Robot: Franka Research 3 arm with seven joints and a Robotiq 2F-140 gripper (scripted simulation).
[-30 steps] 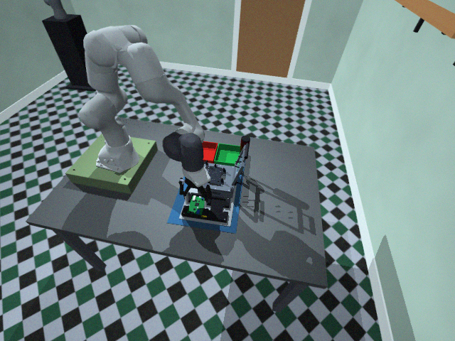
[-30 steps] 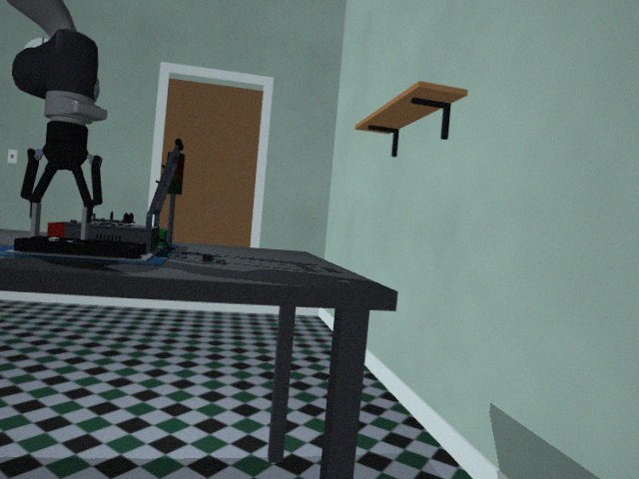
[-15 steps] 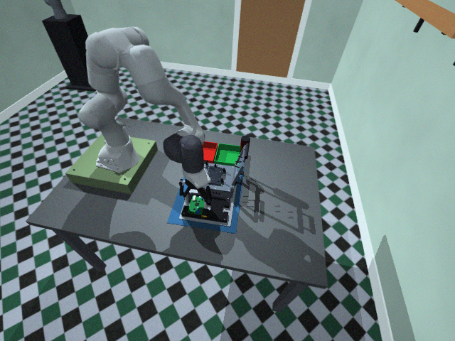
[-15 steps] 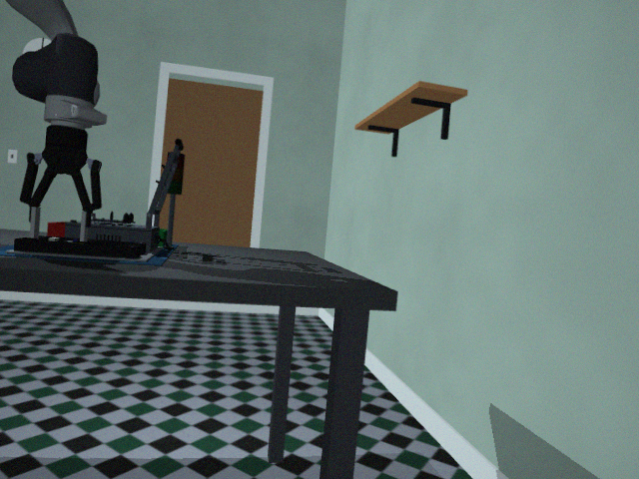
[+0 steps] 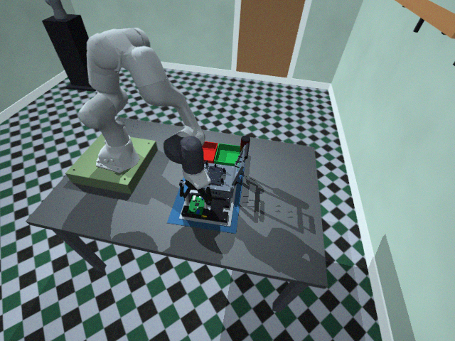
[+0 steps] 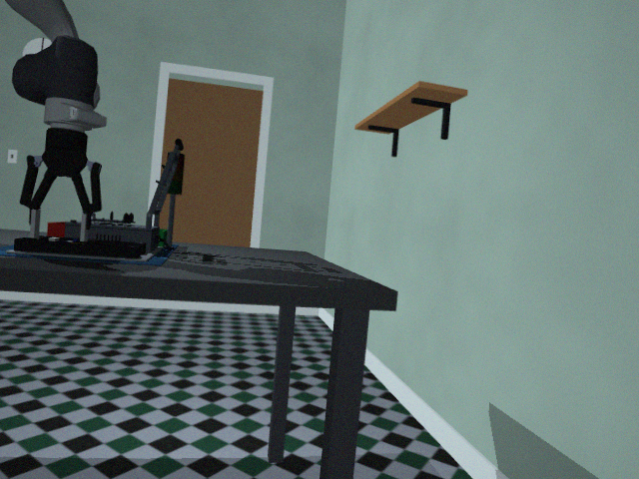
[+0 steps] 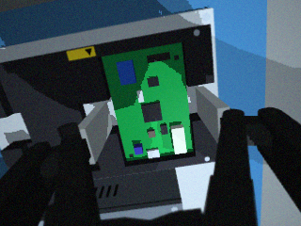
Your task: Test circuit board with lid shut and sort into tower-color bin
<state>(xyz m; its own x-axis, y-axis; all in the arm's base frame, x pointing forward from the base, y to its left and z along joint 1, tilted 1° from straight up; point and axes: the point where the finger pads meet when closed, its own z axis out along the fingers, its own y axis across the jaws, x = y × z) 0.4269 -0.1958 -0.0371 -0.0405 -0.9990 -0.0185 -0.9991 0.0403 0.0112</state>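
From where I stand, the black two-fingered gripper [image 7: 150, 127] hangs over the flat black tray [image 7: 56, 71], its grey fingers spread to either side of the green rectangular circuit board [image 7: 152, 101] and pinching nothing. The board lies face up in its pocket, untouched, with its white connector block [image 7: 179, 140] at the end nearer the wrist. In the side view the fingertips reach down to about the tray's top, though I cannot tell whether they have dropped below the board's edges.

This looks like the very first step — the pickup from the tray. The tester [image 5: 220, 180] beside it stands with its lid [image 6: 161, 188] tilted up, the red bin [image 5: 209, 150] and green bin [image 5: 227, 153] just behind, and the signal tower [image 5: 244, 143] at the corner shows no colour I can make out.

Next, I'd judge, the fingers must settle alongside the board's long edges and close squarely — then lift it straight, so it leaves the pocket without snagging.
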